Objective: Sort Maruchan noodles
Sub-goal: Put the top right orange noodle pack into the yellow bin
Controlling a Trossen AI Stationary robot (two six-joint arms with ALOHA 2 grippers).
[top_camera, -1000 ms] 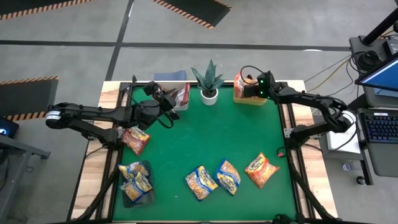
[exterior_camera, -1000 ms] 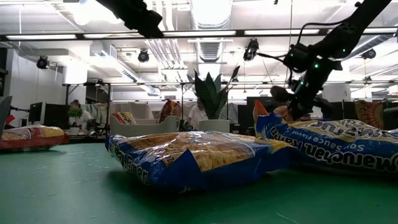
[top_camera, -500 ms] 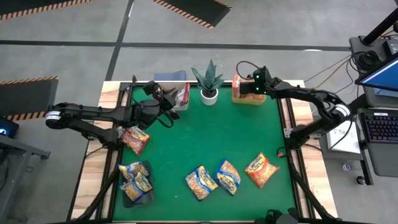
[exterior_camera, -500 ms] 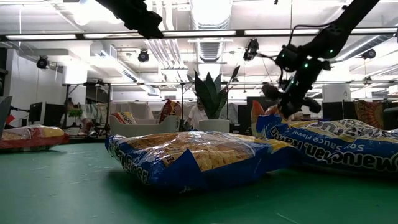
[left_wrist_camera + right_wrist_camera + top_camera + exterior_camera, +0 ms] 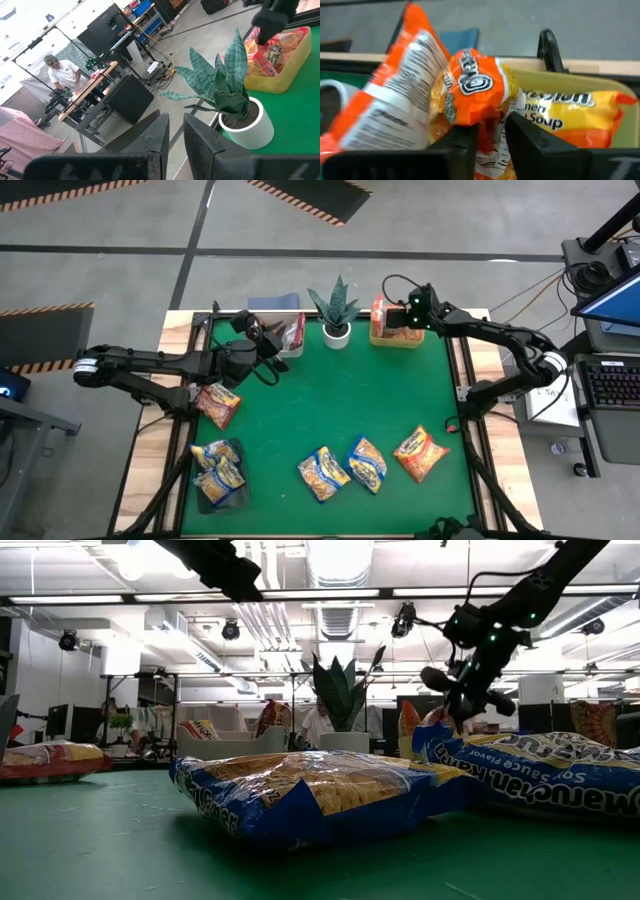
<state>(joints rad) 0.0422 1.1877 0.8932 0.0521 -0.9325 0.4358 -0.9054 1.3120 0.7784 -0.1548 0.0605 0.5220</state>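
Observation:
The noodle packets lie in groups. Orange ones (image 5: pixel 385 320) stand and lie in a yellow bin (image 5: pixel 402 341) at the far edge. Red-white ones (image 5: pixel 293 332) sit in a bin left of the plant. Blue-yellow ones (image 5: pixel 322 472) and an orange one (image 5: pixel 420 453) lie flat near the near edge. My right gripper (image 5: pixel 402 320) hangs over the yellow bin, gripping an orange packet (image 5: pixel 475 85). My left gripper (image 5: pixel 274 346) is shut and empty beside the red-white packets, facing the plant (image 5: pixel 235 95). My right gripper pinches the orange packet between its two fingers (image 5: pixel 465 145) at a crumpled edge (image 5: pixel 492 127). The packet rises past the fingertips, leaning on the other orange packets (image 5: pixel 395 100) in the yellow bin (image 5: pixel 600 82). How far back it reaches between the fingers is hidden.
A potted spiky plant (image 5: pixel 335 308) stands at the far edge between the two bins. An orange packet (image 5: pixel 218 402) lies near the left edge, and a dark bin (image 5: pixel 218 475) at the near left holds blue-yellow packets. The green mat's middle (image 5: pixel 340 395) is bare.
My right gripper has moved a little toward the table's left over the yellow bin, opening slightly. The upright orange packet in the bin has shifted left with it.

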